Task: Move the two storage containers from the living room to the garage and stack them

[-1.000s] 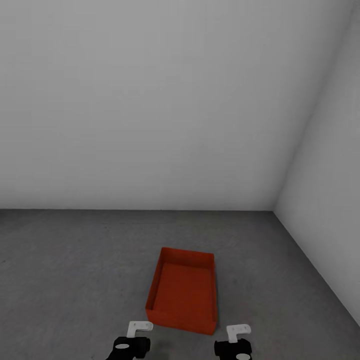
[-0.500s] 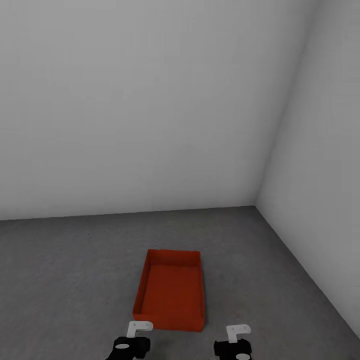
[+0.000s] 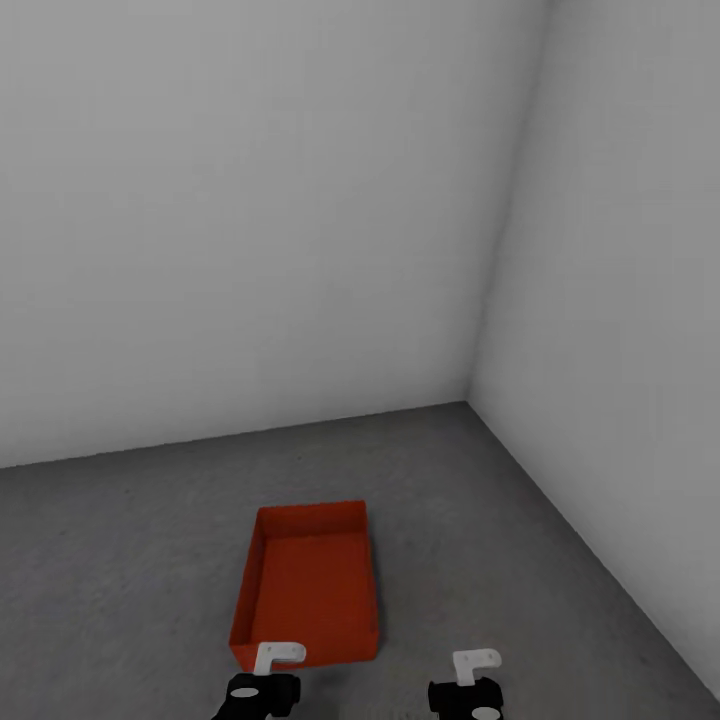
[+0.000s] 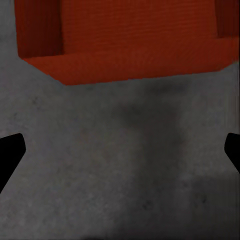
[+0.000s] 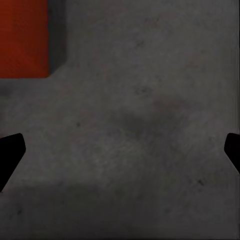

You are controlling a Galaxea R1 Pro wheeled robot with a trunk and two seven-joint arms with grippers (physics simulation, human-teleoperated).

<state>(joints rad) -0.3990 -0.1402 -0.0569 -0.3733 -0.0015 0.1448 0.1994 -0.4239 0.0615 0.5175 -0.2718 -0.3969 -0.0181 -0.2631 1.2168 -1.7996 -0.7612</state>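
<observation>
One orange-red storage container rests on the garage's dark grey concrete floor, lidless and with nothing in it. It lies just ahead of my left arm's end. In the left wrist view, the container sits a short way beyond my left gripper, whose fingertips stand wide apart over bare floor. My right gripper is open too, above the concrete, with a corner of the container off to one side. Neither gripper touches the bin.
Two plain white walls meet at a corner beyond the container. The right-hand wall runs close along my right side. Grey floor stretches out to the left.
The head camera has swung right, so the wall corner and the container have slid left in the picture. The container rests on the floor throughout, and both grippers stay open.
</observation>
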